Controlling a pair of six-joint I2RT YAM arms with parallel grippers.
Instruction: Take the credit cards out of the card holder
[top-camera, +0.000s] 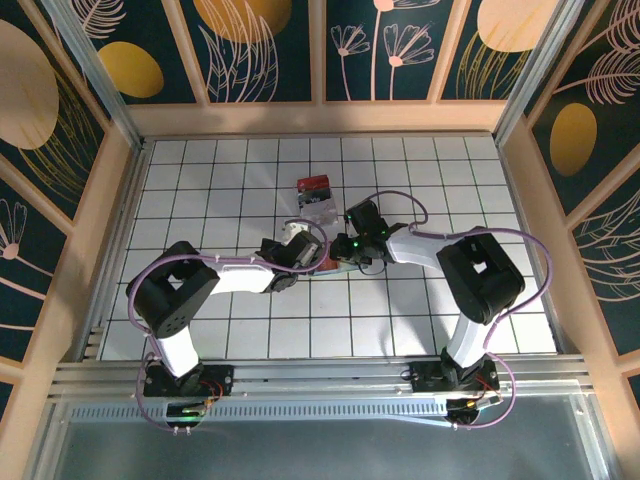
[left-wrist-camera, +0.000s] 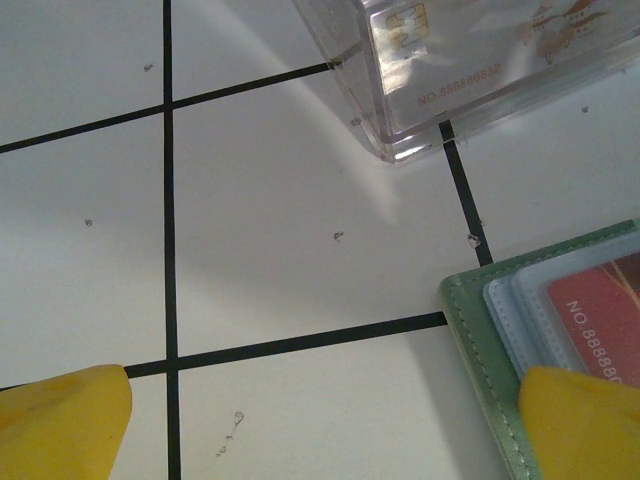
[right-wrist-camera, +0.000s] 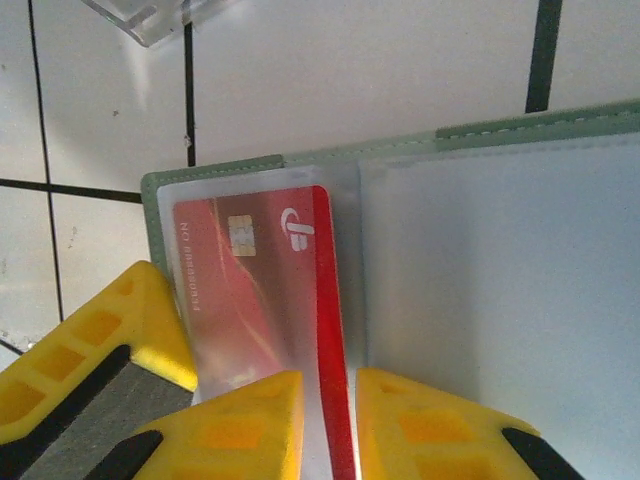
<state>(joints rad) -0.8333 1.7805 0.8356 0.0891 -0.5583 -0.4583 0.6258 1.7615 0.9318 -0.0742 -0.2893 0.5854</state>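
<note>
The walls (top-camera: 260, 50) are dark floral panels in pale frames and enclose three sides. The counter (top-camera: 200, 180) is white tile with black grid lines. The holder (right-wrist-camera: 500, 280), green, lies open and flat near the counter centre, between both arms. One sleeve contains a red card (right-wrist-camera: 250, 280); the adjoining sleeve looks blank. A clear box (left-wrist-camera: 395, 140) rests near the holder and contains a white card (left-wrist-camera: 470, 50). The left end effector (left-wrist-camera: 322, 380) is spread wide, one finger over the holder edge. The right end effector (right-wrist-camera: 330, 385) is nearly pressed together, poised over the red card's edge.

Matt stitched card holder (right-wrist-camera: 520, 125), glossy red card (right-wrist-camera: 250, 280)
</note>
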